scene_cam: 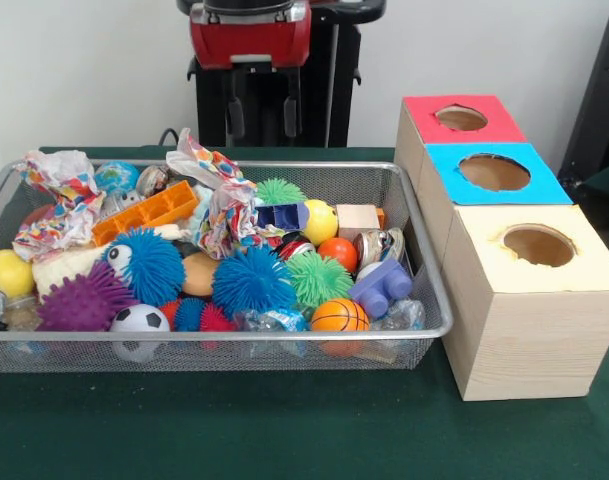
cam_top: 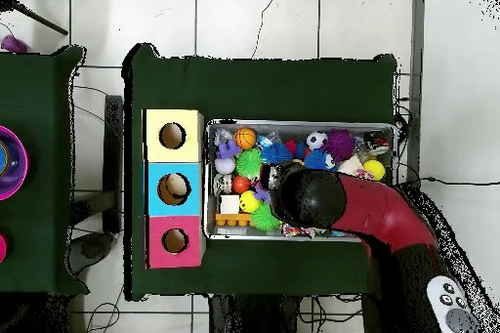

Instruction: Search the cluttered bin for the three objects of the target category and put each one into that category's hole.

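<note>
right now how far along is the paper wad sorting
Nothing looks done: the yellow-topped box's hole shows no paper. The wire mesh bin holds what look like all three printed paper wads: the left wad, the far middle wad and the near middle wad. Nothing visibly in hand; the red arm hangs above the bin's far side. All three placements are left.

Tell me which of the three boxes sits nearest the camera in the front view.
The yellow-topped box; the blue-topped and red-topped ones stand behind it.
</note>
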